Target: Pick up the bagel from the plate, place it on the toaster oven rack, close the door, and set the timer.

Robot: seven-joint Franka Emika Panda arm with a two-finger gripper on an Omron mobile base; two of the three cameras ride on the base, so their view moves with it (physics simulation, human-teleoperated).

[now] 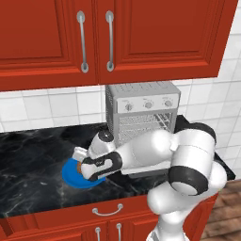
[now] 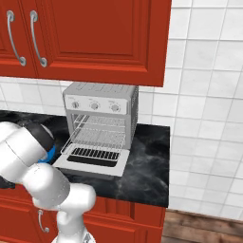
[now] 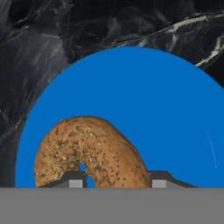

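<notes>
Bagel (image 3: 89,151) pickup is the step in hand. Beneath the jaws lies the blue plate (image 3: 144,109); on it, between the half-closed fingertips (image 3: 74,180), sits the bagel, seemingly pinched. Next, I judge, comes a straight lift toward the toaster oven rack (image 2: 97,133). Actual contact is cut off from sight.

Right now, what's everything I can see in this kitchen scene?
bagel: one, golden-brown, on the plate, between the hand's fingertips.
plate: one, bright blue, on the counter left of the toaster oven.
toaster oven: one, silver-grey, at the back of the counter.
door: one, grey-framed, folded down open.
toaster oven rack: one, silvery wire, slid partly out of the oven.
counter: one, black marble.
cabinets: red, above and below the counter.
wall tiles: white.
hand: one, dark fingertips closed on the bagel.
</notes>
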